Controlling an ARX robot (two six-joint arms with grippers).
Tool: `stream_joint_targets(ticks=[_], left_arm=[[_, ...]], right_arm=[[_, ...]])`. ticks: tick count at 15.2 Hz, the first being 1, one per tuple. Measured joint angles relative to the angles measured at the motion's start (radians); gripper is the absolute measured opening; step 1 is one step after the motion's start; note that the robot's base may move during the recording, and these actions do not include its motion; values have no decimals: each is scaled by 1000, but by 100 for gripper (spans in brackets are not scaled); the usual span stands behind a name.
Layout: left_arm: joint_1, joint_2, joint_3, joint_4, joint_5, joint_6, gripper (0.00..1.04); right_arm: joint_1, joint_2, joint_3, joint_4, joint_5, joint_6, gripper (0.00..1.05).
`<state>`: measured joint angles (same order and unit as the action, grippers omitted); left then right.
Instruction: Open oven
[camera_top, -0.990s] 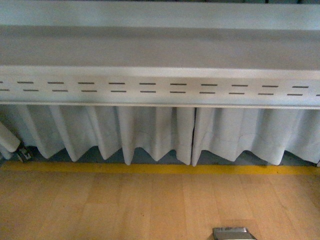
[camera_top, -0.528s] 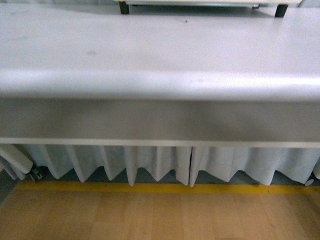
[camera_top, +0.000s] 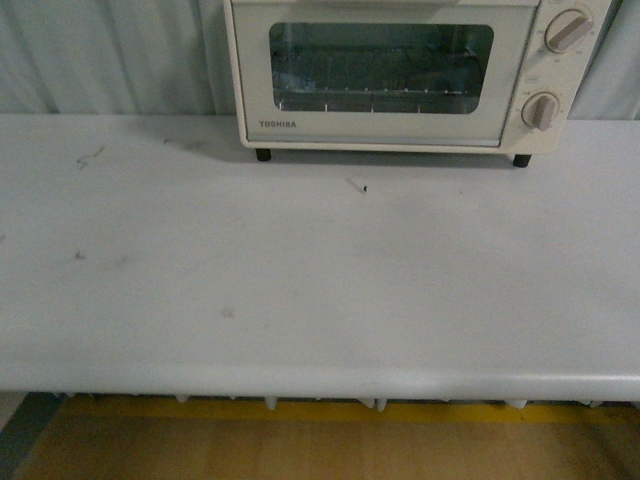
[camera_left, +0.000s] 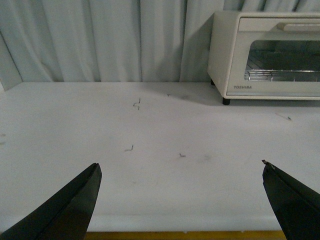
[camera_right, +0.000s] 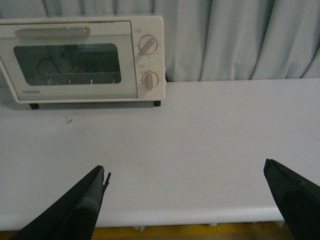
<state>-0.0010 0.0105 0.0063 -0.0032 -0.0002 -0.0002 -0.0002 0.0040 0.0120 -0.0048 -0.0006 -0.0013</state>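
The cream-white Toshiba oven (camera_top: 400, 75) stands at the back of the white table, its glass door shut and a wire rack visible inside. Two round knobs (camera_top: 568, 30) sit at its right side. The oven also shows in the left wrist view (camera_left: 267, 57) and in the right wrist view (camera_right: 82, 60), where the flat bar handle (camera_right: 52, 32) runs along the door's top. My left gripper (camera_left: 180, 172) is open and empty above the table's near edge. My right gripper (camera_right: 185, 172) is open and empty too, far from the oven. Neither arm shows in the front view.
The white table (camera_top: 300, 290) spreads in front of the oven, with a small white scrap (camera_top: 357, 185) near the oven's feet and faint dark marks (camera_left: 136, 104). A pale curtain (camera_left: 100, 40) hangs behind. A yellow floor line (camera_top: 300, 410) runs below the table's front edge.
The front view has risen from the floor and table skirt up to the tabletop, bringing the oven into view.
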Motion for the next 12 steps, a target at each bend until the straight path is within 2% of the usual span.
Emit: stream_joint_targets(ticks=[12], left_arm=[[0,0,0,0,0,0,98]], right_arm=[[0,0,0,0,0,1,98]])
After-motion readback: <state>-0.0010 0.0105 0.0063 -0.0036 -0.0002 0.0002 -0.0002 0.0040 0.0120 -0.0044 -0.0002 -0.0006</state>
